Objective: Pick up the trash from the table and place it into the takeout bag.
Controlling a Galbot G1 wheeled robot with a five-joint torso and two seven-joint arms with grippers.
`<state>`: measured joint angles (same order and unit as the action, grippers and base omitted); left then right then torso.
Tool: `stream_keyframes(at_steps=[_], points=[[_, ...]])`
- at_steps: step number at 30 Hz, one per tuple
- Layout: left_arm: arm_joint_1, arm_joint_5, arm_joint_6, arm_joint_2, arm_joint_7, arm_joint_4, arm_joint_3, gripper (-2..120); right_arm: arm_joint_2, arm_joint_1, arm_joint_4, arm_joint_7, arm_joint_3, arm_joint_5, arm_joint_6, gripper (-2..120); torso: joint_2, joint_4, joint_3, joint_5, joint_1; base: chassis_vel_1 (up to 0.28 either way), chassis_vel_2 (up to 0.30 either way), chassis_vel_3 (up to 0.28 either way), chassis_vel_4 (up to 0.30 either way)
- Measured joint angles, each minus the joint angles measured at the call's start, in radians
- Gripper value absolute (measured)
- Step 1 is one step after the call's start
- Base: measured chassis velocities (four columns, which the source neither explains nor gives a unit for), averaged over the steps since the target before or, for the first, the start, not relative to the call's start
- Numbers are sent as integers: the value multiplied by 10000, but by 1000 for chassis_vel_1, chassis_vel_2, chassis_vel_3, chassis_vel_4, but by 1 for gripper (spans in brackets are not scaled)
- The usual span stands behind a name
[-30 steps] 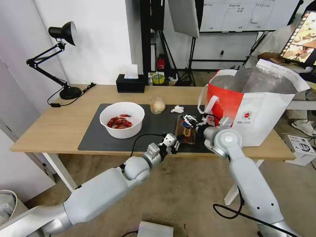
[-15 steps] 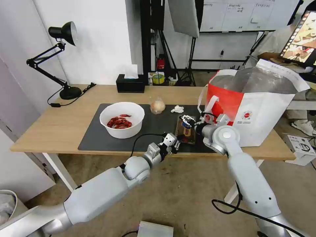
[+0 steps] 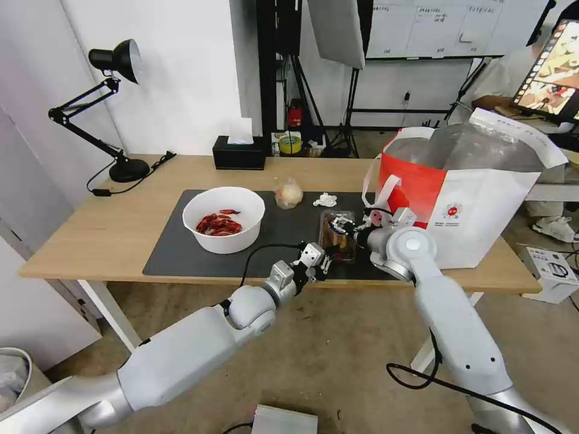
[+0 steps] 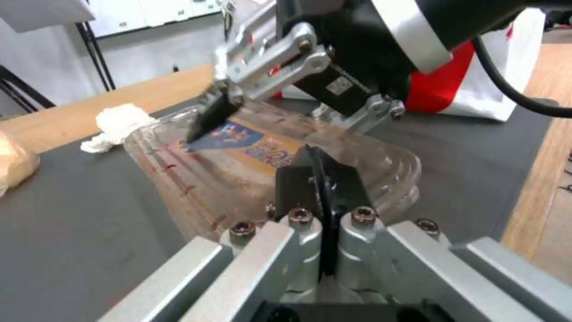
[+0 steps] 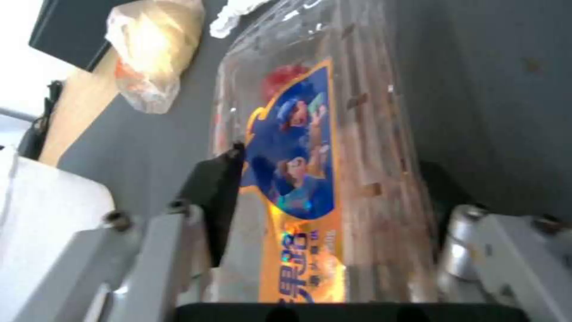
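Your right gripper (image 3: pixel 339 224) sits over the clear tray (image 3: pixel 338 236) near the mat's front right, fingers spread to either side of it; in the right wrist view the dark fingers (image 5: pixel 216 190) flank the tray (image 5: pixel 325 179) and you cannot tell whether they press its walls. Your left gripper (image 3: pixel 321 262) hangs at the table's (image 3: pixel 78 235) front edge just beside the tray's near end, its black pads (image 4: pixel 321 179) pinched shut on the tray's thin edge. You can see the tray is thin, ribbed plastic with rounded corners, smeared with reddish-brown scraps, and carries a blue and orange sticker with cartoon figures (image 5: pixel 298 179); its printed characters are only partly readable. Farther back on the smooth dark grey mat (image 3: pixel 175 247) stand a round white bowl (image 3: pixel 224 218) of glossy red shells, a small clear bag (image 3: pixel 289 193) holding a beige lump, and a crumpled white tissue (image 3: pixel 325 199). At the table's right end the takeout bag (image 3: pixel 470 199) stands open, red and white outside with crinkled silver foil lining, white strap handles and a small round red logo (image 3: pixel 452 212) whose print is too small to read.
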<state>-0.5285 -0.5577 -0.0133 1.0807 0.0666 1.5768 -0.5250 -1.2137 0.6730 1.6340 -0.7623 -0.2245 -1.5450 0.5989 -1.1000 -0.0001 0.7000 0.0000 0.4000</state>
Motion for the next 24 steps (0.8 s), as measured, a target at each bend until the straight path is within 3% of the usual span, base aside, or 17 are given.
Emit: stream_keyframes(at_steps=[14,24], points=[[-195,-32,-20,-287,11,280,179,0,110,130,153,-147,-66,-190,-73,1,0,1,-1,0,-1,0,0,0,0],[-676,-37,-20,-887,15,732,763,0,117,168,204,114,-143,-182,-295,0,0,1,0,0,-1,0,0,0,0]])
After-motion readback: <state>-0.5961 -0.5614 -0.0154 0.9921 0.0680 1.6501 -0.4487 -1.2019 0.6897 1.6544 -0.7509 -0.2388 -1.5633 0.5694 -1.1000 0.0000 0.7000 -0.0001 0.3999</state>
